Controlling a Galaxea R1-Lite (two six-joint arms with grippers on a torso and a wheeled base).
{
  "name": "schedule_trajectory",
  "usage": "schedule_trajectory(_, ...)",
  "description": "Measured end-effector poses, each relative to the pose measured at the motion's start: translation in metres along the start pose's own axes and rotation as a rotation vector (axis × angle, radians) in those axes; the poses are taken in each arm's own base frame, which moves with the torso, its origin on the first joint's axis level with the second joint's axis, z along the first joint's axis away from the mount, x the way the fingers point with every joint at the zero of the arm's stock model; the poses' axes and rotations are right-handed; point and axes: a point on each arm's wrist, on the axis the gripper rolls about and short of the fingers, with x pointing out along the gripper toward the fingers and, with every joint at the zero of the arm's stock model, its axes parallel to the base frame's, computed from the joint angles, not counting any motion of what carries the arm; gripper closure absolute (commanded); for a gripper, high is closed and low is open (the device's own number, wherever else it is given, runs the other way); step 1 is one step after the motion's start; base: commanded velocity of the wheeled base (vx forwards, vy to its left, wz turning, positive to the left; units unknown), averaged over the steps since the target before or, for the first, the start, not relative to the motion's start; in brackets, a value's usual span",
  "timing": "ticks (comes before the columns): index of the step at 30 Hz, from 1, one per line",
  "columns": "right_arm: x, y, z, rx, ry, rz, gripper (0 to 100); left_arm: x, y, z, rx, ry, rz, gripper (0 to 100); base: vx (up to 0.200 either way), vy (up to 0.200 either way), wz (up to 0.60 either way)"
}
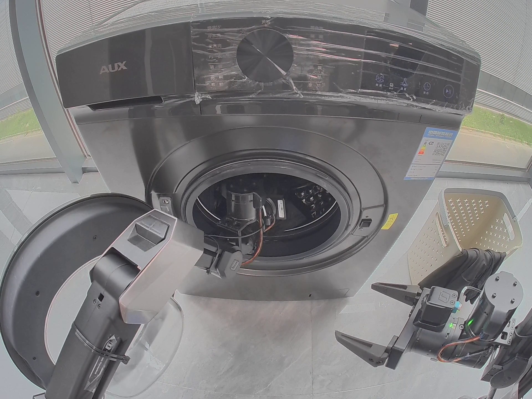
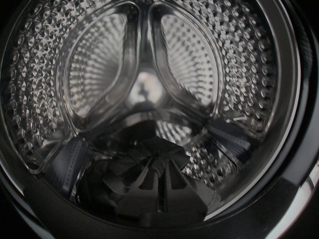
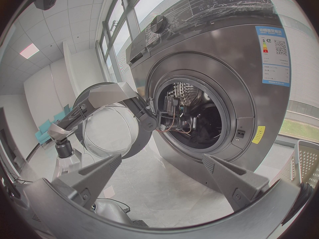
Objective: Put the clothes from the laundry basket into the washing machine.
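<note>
The grey washing machine (image 1: 266, 139) stands with its round door (image 1: 50, 261) swung open to the left. My left arm is in through the opening, and its gripper (image 2: 161, 165) sits low in the steel drum (image 2: 232, 50). The fingers are shut on a bunched dark garment (image 2: 133, 163) that rests on the drum floor. The beige laundry basket (image 1: 471, 217) stands to the right of the machine, with dark clothes (image 1: 471, 270) hanging over its front rim. My right gripper (image 1: 354, 310) is wide open and holds nothing, low over the floor in front of the basket.
The open door's glass bowl (image 3: 109, 130) sticks out on the left beside my left arm. Bare tiled floor (image 1: 266, 339) lies between the machine and my right gripper (image 3: 161, 156). The basket's rim (image 3: 305, 163) is close by the right arm.
</note>
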Motion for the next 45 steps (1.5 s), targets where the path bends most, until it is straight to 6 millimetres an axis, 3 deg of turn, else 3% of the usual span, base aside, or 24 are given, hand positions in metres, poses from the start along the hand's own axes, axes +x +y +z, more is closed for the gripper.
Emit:
schedule_trajectory(4,0.0,0.0,0.0,0.0,0.001,-0.001,0,0.013,0.006,0.01,-0.021,-0.092,0.034,100,0.0,0.0,0.0)
schedule_trajectory(14,0.0,0.0,0.0,0.0,0.002,-0.001,0,0.023,0.019,-0.003,-0.026,-0.115,0.073,100,0.0,0.0,0.0)
schedule_trajectory(15,0.0,0.0,0.0,0.0,0.001,-0.002,0,0.023,0.019,-0.004,-0.026,-0.114,0.073,0,0.0,0.0,0.0)
schedule_trajectory(25,0.0,0.0,0.0,0.001,0.002,-0.002,0,0.02,0.003,-0.006,-0.055,-0.113,0.042,0,0.0,0.0,0.0)
schedule_trajectory(31,0.0,-0.001,0.0,0.001,0.001,-0.003,0,0.008,-0.005,-0.012,-0.05,-0.052,0.029,0,0.0,0.0,0.0)
schedule_trajectory(39,0.0,-0.001,0.0,0.001,0.001,-0.003,0,-0.039,-0.018,-0.03,-0.015,0.159,-0.034,0,0.0,0.0,0.0)
schedule_trajectory(45,0.0,-0.001,0.0,0.001,0.001,-0.004,0,-0.092,-0.026,-0.027,0.007,0.282,-0.094,0,0.0,0.0,0.0)
